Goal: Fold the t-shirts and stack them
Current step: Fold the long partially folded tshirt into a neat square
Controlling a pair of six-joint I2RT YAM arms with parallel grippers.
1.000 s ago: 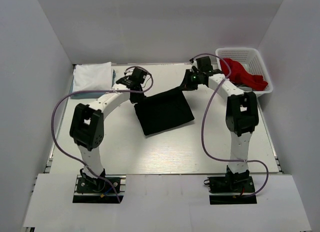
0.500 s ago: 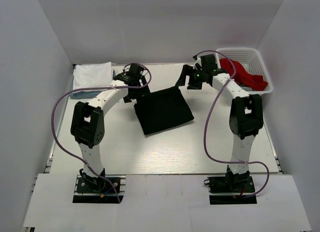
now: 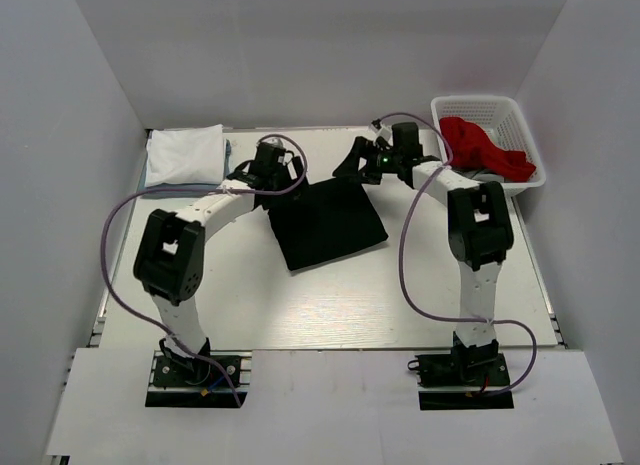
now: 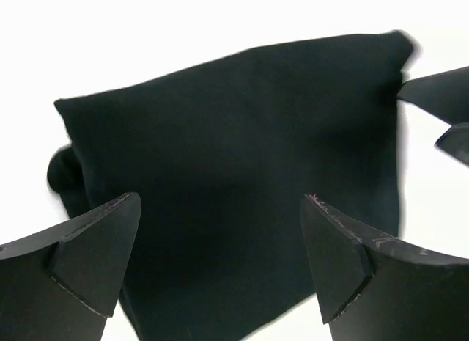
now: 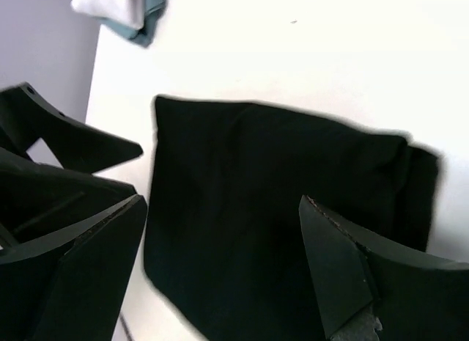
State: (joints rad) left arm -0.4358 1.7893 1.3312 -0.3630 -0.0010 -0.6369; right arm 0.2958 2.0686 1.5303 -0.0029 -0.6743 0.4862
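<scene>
Black t-shirt (image 3: 328,223); white t-shirt (image 3: 185,153); red cloth (image 3: 487,150); white basket (image 3: 480,109).

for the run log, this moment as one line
left pincer: open over black t-shirt | right pincer: open over it | black t-shirt: folded, flat on table | white t-shirt: folded, far left corner

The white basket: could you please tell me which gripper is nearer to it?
Right. The right gripper is above the black t-shirt, at its far corner on the side of the basket; the left gripper is above the opposite far corner, farther away.
</scene>
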